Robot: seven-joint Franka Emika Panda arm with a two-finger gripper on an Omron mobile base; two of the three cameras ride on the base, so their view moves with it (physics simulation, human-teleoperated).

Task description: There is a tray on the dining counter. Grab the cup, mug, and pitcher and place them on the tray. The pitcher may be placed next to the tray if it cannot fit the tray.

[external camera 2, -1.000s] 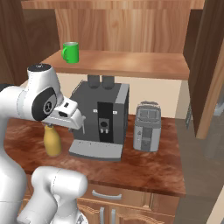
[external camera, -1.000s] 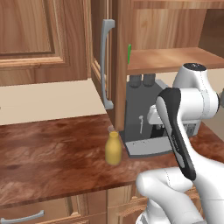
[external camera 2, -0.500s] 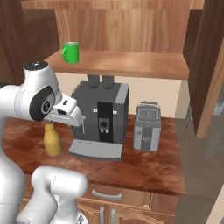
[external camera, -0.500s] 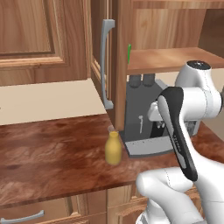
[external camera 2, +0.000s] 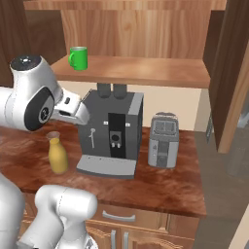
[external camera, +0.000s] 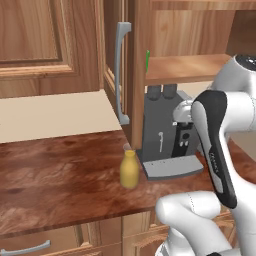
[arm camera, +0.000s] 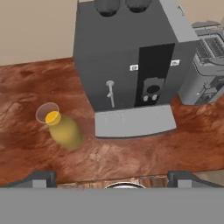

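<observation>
Tool (arm camera: 112, 177) spread wide, holding nothing; above counter (arm camera: 131, 153), pitcher (arm camera: 63, 127) ahead-left, apart.

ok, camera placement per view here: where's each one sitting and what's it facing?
Left base view: behind the arm's left, facing the counter, the pitcher and the coffee machine; white arm at right.
Right base view: behind the arm's right, same counter, plus the toaster and the mug on the shelf; arm at left.
Hand view: above the counter, looking down; the open jaws' tips at the bottom.
All three share the pitcher and the coffee machine.
</observation>
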